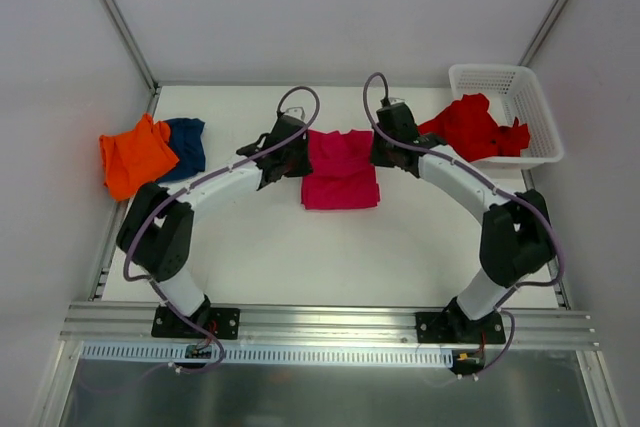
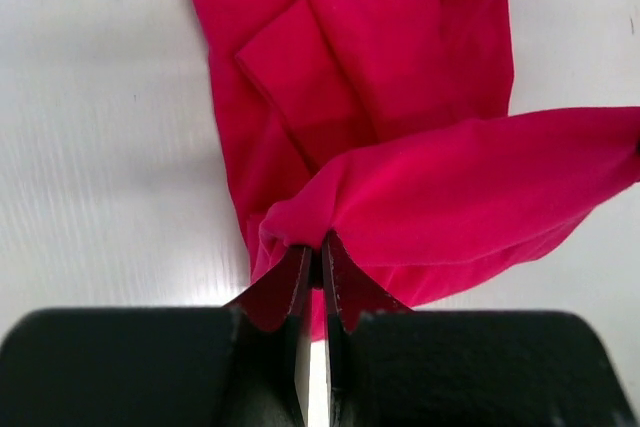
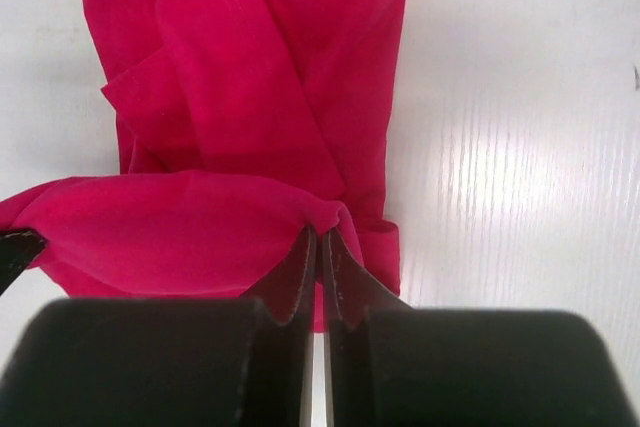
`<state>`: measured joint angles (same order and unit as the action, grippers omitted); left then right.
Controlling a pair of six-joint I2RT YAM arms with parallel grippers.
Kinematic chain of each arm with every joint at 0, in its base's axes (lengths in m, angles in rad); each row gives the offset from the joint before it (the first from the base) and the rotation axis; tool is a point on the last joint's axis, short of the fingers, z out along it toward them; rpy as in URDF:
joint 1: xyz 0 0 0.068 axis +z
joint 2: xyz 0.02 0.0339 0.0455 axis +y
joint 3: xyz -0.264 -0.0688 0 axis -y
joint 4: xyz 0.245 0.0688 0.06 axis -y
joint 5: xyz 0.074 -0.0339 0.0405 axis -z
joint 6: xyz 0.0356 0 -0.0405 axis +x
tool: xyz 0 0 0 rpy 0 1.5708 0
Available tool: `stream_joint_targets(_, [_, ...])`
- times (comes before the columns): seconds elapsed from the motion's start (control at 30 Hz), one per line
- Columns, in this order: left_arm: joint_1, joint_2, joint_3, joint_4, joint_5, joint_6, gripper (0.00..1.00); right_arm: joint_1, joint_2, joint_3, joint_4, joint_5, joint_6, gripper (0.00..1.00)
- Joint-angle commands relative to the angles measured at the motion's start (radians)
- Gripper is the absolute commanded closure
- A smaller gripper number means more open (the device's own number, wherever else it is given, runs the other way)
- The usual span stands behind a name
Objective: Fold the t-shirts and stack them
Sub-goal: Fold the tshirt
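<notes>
The white table (image 1: 330,257) stands in a pale grey booth, with walls (image 1: 330,7) close on three sides and a metal rail (image 1: 330,319) along the near edge. The pink shirt (image 1: 340,172) lies mid-table, partly folded. The left jaws are closed tight on its left side and the right jaws on its right side. The wrist views show a band of pink cloth raised between the two pinches, above the rest of the shirt, which lies flat. The orange shirt (image 1: 135,155) is bunched at the table's left edge, touching the navy shirt (image 1: 188,145) just beside it. The red shirt (image 1: 470,127) hangs over the left rim of the basket (image 1: 490,72) in the far right corner. Bare table shows between the pink shirt and the arm bases, and on both sides of the shirt; the far edge is near, just beyond the jaws
</notes>
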<state>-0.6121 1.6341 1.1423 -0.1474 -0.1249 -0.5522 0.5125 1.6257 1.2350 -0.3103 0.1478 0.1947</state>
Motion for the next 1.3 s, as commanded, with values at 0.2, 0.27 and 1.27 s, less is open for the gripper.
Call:
stream_joint_targets(0.2, [0.077, 0.272, 0.292, -0.004, 0.093, 0.104, 1.00, -0.072, 0.222, 0.293, -0.012, -0.063, -0.078, 1.00])
stream_joint_targets(0.27, [0.095, 0.296, 0.315, -0.003, 0.097, 0.106, 1.00, -0.084, 0.256, 0.354, -0.021, -0.068, -0.086, 1.00])
stream_joint_targets(1.27, [0.285, 0.817, 1.090, 0.003, -0.031, 0.107, 0.01, -0.186, 0.893, 1.187, 0.172, -0.189, -0.161, 0.01])
